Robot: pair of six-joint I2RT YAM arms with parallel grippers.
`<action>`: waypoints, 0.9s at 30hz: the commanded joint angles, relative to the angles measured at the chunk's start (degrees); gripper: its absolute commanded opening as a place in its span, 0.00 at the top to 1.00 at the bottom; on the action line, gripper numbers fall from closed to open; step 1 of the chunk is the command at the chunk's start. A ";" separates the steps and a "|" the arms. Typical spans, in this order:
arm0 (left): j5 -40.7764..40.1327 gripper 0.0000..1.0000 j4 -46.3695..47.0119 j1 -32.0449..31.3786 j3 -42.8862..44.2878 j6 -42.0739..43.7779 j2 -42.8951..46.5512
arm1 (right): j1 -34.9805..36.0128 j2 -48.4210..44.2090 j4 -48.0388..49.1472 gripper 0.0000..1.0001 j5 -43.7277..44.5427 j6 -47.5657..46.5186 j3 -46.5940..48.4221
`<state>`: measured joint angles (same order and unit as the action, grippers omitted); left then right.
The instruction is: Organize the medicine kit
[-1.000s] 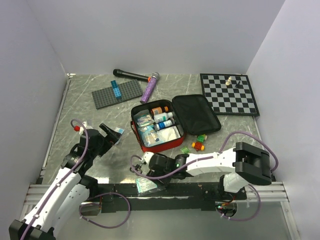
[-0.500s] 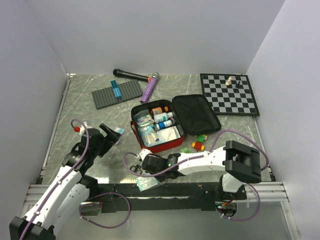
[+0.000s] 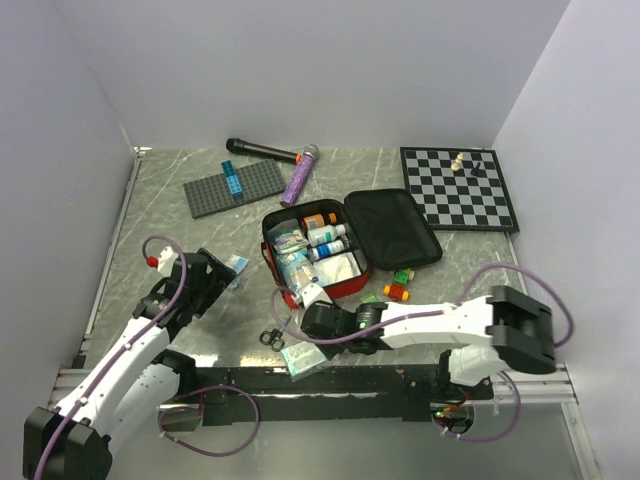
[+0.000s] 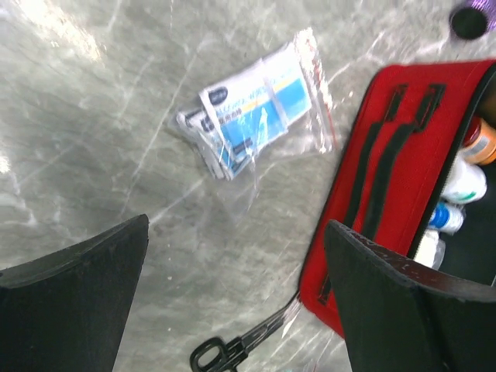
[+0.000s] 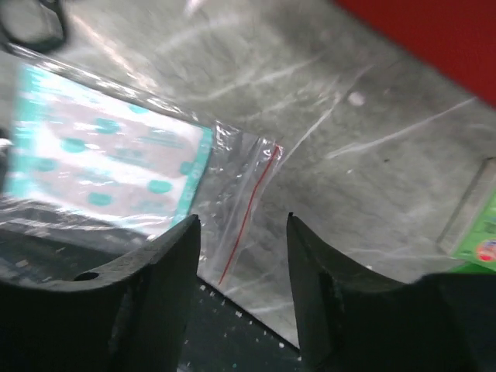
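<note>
Looking down on the kit (image 3: 345,287): unzipped, around mid-table, just ahead of both arms. Flopped back to the right, the lid (image 3: 392,228), black lining up. Packed into the red half:
- an orange-capped bottle (image 3: 314,220) at the far side
- white bottles (image 3: 326,238) with blue caps, lying next to it
- packets (image 3: 287,240) stacked along the left wall
- a white pad (image 3: 338,268) toward the near right corner

Hanging above the table (image 4: 93,93) left of the kit, the left gripper (image 4: 236,225), with fingers spread wide and gripping nothing. Seen past them, a packet bag (image 4: 252,116): clear, zip-topped, holding blue-and-white packets. Lies flat on the marble, near the kit's red wall but not touching it. Low in that view, black scissors (image 4: 221,355), with one handle ring and the blades visible. At the right edge, a glimpse into the kit, with the bottle ends showing.

Stretched leftward along the near edge, the right gripper (image 5: 242,219), with fingers partly apart and pinching nothing. Beneath them, the corner of a sachet bag (image 5: 101,163): clear plastic around teal-spotted sachets, its red zip line running down into the gap between the fingers. Lies at the table's near edge, partly over the dark rail there and well apart from the kit.
</note>
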<state>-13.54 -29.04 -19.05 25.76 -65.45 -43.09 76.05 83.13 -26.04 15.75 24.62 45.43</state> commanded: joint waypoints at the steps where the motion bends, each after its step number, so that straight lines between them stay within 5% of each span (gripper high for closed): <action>1: -4.65 0.01 2.66 0.33 3.77 -0.73 -1.72 | -0.11 -7.54 0.12 0.42 2.97 -2.82 5.62; 10: -4.48 0.11 6.71 1.56 10.01 0.76 -21.66 | -0.03 -9.56 -4.45 0.42 4.81 -4.94 12.58; 19: -4.04 0.26 6.98 1.56 10.98 1.73 -29.32 | -0.29 -16.24 -5.25 0.41 7.28 -3.62 8.98; 27: -3.51 0.61 6.62 1.56 10.63 2.17 -31.88 | -1.26 -18.88 -4.81 0.42 7.89 -4.40 7.13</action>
<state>-17.34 -22.81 -17.65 34.85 -63.79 -74.78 75.29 66.63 -30.89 21.71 20.71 53.17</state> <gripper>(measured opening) 0.465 0.582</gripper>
